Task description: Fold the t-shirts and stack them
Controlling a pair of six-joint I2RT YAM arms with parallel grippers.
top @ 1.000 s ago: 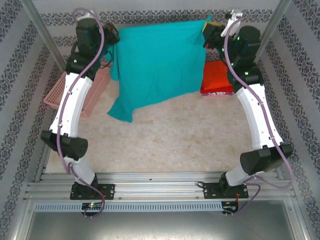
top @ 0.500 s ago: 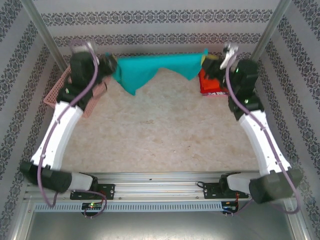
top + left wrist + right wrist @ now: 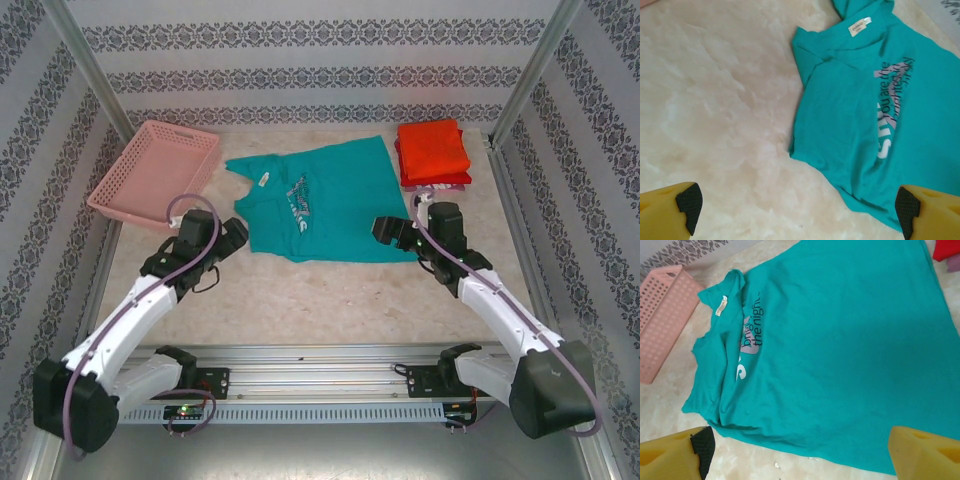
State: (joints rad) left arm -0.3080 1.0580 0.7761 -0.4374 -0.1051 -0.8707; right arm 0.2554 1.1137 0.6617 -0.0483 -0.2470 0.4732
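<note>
A teal t-shirt [image 3: 325,200] with a pale chest print lies spread on the table, collar toward the left. Folded orange-red t-shirts [image 3: 432,152] are stacked at the back right, with a pale printed one under them. My left gripper [image 3: 238,238] hovers open just off the shirt's left edge. In the left wrist view the left gripper [image 3: 797,215] is wide open over bare table, and the teal shirt [image 3: 865,115] reaches its right finger. My right gripper [image 3: 384,230] is open at the shirt's right hem. In the right wrist view the right gripper [image 3: 800,455] is wide open above the teal hem [image 3: 840,350].
A pink lattice basket [image 3: 155,172] sits at the back left, also seen as the pink basket [image 3: 660,315] in the right wrist view. Patterned walls and metal posts [image 3: 530,70] close in the table. Bare table [image 3: 320,300] stretches in front of the shirt.
Both grippers held the teal shirt up at the back. They have since lowered it, let go and opened, and the shirt now lies flat with both arms drawn nearer.
</note>
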